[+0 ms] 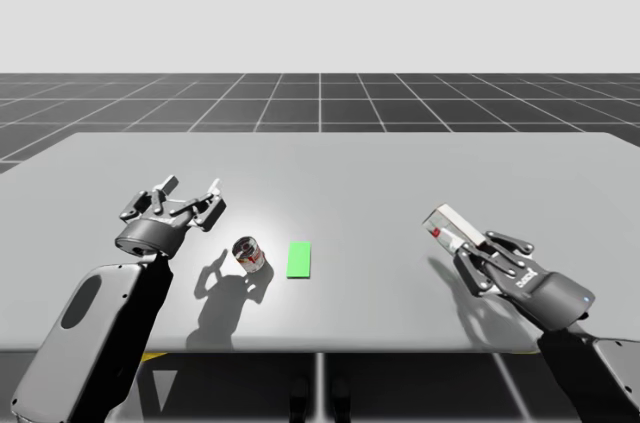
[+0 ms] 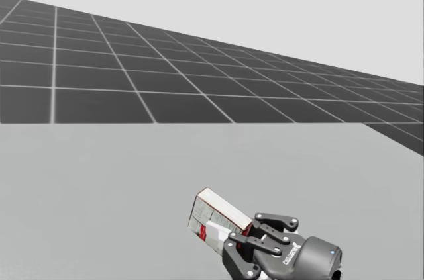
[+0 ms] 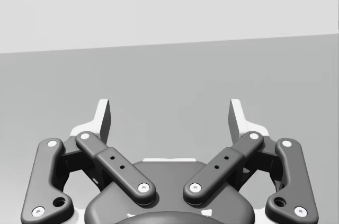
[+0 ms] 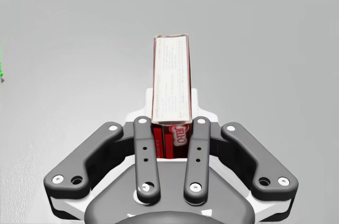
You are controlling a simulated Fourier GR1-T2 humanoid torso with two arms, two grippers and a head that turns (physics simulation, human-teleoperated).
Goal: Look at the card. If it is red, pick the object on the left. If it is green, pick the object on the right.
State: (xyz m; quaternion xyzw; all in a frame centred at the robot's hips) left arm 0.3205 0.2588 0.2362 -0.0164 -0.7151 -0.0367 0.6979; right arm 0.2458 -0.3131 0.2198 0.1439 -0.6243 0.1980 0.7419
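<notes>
A green card [image 1: 299,259] lies flat near the table's front middle. Just left of it stands a small red-and-white can [image 1: 249,254]. My left gripper [image 1: 185,205] hovers open to the left of the can, and nothing sits between its fingers [image 3: 103,119]. On the right, my right gripper [image 1: 470,251] is shut on a red-and-white box [image 1: 448,225], which sticks out tilted ahead of the hand. In the right wrist view the box [image 4: 170,78] is clamped narrow-side between the fingers [image 4: 144,147]. The head view shows the same box [image 2: 213,219] in that gripper [image 2: 240,240].
The grey table [image 1: 380,183] stretches wide behind the objects, with its front edge [image 1: 330,350] close to my arms. A dark gridded floor [image 1: 320,103] lies beyond the far edge.
</notes>
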